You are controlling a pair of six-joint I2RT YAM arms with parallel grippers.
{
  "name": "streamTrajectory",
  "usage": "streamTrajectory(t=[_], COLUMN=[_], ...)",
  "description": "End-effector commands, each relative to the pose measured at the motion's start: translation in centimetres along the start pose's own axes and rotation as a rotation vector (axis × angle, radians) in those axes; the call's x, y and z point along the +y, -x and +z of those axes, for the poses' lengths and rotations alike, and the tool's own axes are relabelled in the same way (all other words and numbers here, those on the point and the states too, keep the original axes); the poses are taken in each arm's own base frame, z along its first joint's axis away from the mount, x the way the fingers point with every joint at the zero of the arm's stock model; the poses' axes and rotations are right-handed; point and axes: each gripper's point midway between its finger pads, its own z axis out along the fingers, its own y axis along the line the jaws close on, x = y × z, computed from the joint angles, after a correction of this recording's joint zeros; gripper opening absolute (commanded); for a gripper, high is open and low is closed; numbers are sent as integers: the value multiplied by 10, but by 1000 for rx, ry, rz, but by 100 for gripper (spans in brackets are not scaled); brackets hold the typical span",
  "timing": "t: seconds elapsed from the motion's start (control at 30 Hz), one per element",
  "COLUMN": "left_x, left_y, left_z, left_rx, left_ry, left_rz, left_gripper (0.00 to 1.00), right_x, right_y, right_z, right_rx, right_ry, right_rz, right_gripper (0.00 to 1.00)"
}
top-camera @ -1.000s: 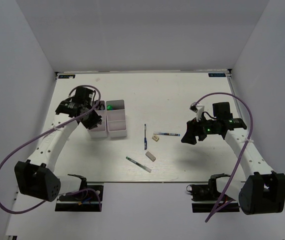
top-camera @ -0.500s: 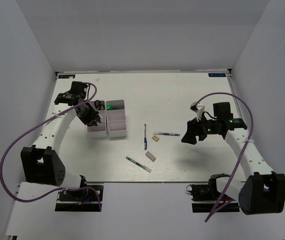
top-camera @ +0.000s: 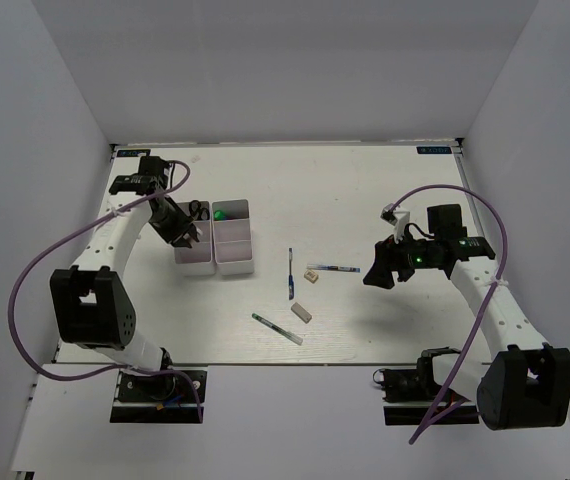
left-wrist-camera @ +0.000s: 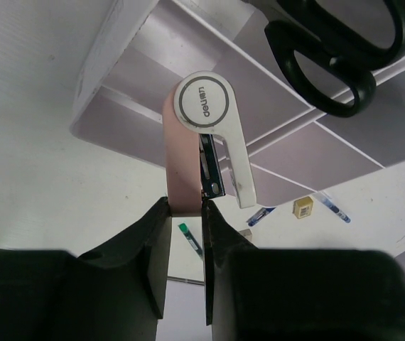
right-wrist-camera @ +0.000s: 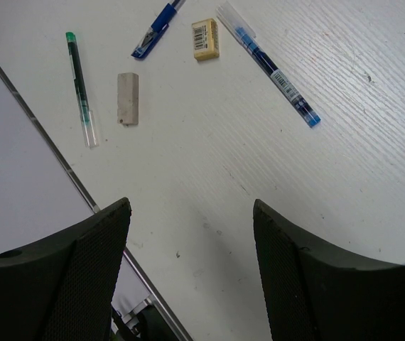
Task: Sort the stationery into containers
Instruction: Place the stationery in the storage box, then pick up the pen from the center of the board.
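Note:
My left gripper (top-camera: 181, 231) is shut on a pink and white stapler-like item (left-wrist-camera: 197, 135) and holds it just above the left tray (top-camera: 193, 258); in the left wrist view the item hangs over the tray's compartments (left-wrist-camera: 142, 78). Black-handled scissors (left-wrist-camera: 337, 42) lie in that tray's far end (top-camera: 197, 209). The right tray (top-camera: 235, 255) holds a small green item (top-camera: 221, 212). My right gripper (top-camera: 379, 275) is open and empty above the table, right of the loose items. These are a blue pen (right-wrist-camera: 158, 27), a beige eraser (right-wrist-camera: 206, 38), a blue-white pen (right-wrist-camera: 268, 64), a grey eraser (right-wrist-camera: 128, 98) and a green-tipped pen (right-wrist-camera: 82, 89).
The loose items lie mid-table: the blue pen (top-camera: 290, 272), the beige eraser (top-camera: 312, 278), the blue-white pen (top-camera: 333, 268), the grey eraser (top-camera: 303, 313) and the green-tipped pen (top-camera: 277, 328). The table's front edge (right-wrist-camera: 60, 163) runs in front of my right gripper. White walls enclose the table.
My left arm's wrist and forearm have swung back and to the left, while the gripper stays over the left tray with the pink item. The right arm has not moved.

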Motion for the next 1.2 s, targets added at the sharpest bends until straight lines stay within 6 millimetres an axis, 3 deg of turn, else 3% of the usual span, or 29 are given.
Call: streamTrajectory(t=[0.0,0.2,0.43,0.73,0.77,0.8,0.87,0.9,0.93,0.97,1.0,1.03,1.1,1.13,1.17], left_x=[-12,-12,-12,-19,-19,-22,-27,-33,-40,-43,-42,-46,-27,-7,-1], left_y=[8,15,17,13,12,8,0,-10,-21,-44,-54,-72,-92,-108,-114], left_z=[-11,-9,-4,-16,-17,-29,-37,-54,-56,-50,-63,-66,-63,-59,-58], left_rx=[-15,0,21,35,31,8,-31,-83,-106,-83,-124,-168,-203,-193,-189], left_ry=[-49,-35,-25,-62,-64,-93,-101,-126,-160,-179,-222,-279,-259,-265,-268], left_rz=[16,7,3,13,22,66,154,229,352,449,551,666,746,774,781], left_gripper=[2,12,39,45,44,30,7,0,0,0,2,11,42,63,69], right_x=[7,6,6,6,6,5,4,2,-3,-8,-12,-22,-26,-32,-27], right_y=[-2,0,0,0,0,2,1,1,4,3,2,8,-4,5,1], right_z=[-3,-4,-5,-6,-7,-7,-7,-6,-3,2,7,8,23,25,32], right_rx=[-12,-15,-18,-22,-24,-25,-13,-8,-10,4,27,43,132,135,162], right_ry=[21,19,19,22,20,17,11,17,6,6,11,-3,50,57,95], right_rz=[-5,-2,3,6,0,-21,-39,-99,-130,-171,-206,-340,-390,-522,-576], right_gripper=[72,72,72,72,72,72,57,45,30,14,14,15,58,71,81])
